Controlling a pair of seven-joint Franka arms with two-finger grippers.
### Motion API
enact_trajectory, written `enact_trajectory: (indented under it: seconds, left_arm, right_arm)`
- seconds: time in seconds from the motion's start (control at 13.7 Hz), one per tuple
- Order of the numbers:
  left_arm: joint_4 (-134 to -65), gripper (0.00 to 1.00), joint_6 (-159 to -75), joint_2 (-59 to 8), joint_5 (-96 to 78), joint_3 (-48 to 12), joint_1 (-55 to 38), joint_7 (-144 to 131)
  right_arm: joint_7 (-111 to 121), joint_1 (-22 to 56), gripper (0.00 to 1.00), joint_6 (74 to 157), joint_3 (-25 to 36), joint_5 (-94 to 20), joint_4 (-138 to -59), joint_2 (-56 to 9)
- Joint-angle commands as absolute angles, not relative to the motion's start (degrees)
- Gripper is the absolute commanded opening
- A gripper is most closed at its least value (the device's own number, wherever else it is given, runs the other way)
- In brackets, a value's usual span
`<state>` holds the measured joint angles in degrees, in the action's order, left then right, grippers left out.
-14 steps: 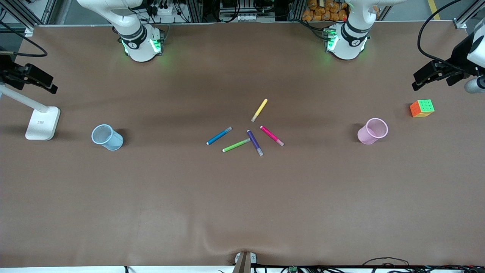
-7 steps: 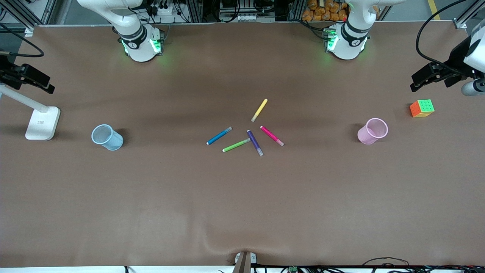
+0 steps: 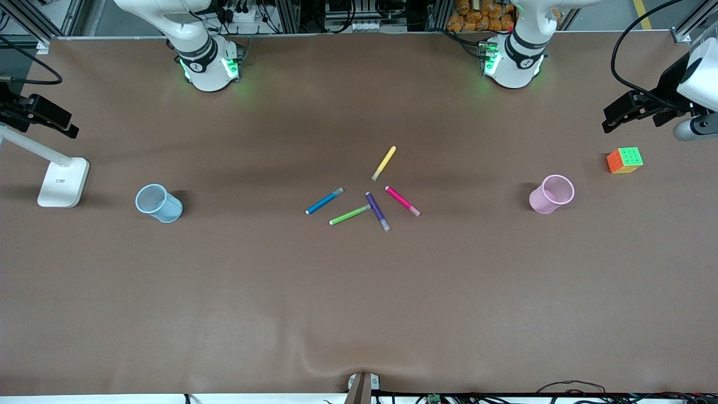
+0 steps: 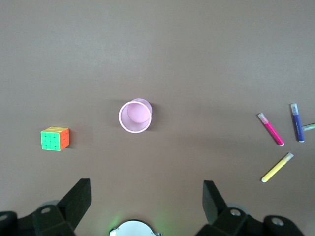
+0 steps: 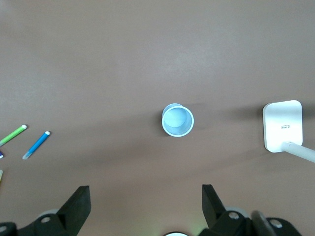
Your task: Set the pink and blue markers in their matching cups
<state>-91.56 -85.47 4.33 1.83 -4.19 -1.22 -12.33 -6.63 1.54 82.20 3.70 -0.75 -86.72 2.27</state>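
1. The purple marker (image 3: pixel 377 211) lies at the middle of the brown table (image 3: pixel 359 314) and serves here as the landmark; its pale cap points toward the front camera
2. The pink marker (image 3: pixel 403 201) lies flat just beside the purple marker, toward the left arm's end of the table, the two not touching
3. The blue marker (image 3: pixel 324 201) lies flat near the purple marker, toward the right arm's end, apart from it
4. The green marker (image 3: pixel 350 215) lies between the blue marker and the purple marker, one tip at or almost at the purple marker's barrel
5. The yellow marker (image 3: pixel 384 163) lies farther from the front camera than the purple marker, near it but apart
6. The pink cup (image 3: pixel 551 194) stands upright, well apart from the purple marker, toward the left arm's end; a colourful cube (image 3: pixel 624 160) sits near it
7. The blue cup (image 3: pixel 159 203) stands upright, well apart from the purple marker, toward the right arm's end; a white lamp base (image 3: pixel 63 182) stands near it
8. The left claw (image 4: pixel 147 199) hangs high over the pink cup's end of the table, well apart from the purple marker, fingers spread wide and grasping nothing
9. The right claw (image 5: pixel 146 204) hangs high near the blue cup, well apart from the purple marker, fingers spread wide and grasping nothing
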Motion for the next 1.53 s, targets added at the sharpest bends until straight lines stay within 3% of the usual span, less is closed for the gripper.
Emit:
enact_trajectory:
  seconds: [0.0, 1.46]
  left_arm:
    - [-89.9, 1.0, -84.1, 3.7, 3.2, -4.6, -1.2, -12.5]
    - [-89.9, 1.0, -84.4, 3.4, 3.2, -4.7, -1.1, -12.0]
  right_arm:
    - [-5.9, 1.1, 1.0, 81.6, 3.5, -1.1, -86.5, 2.5]
    - [-6.1, 1.3, 1.0, 82.0, 3.5, -1.1, -86.4, 2.5]
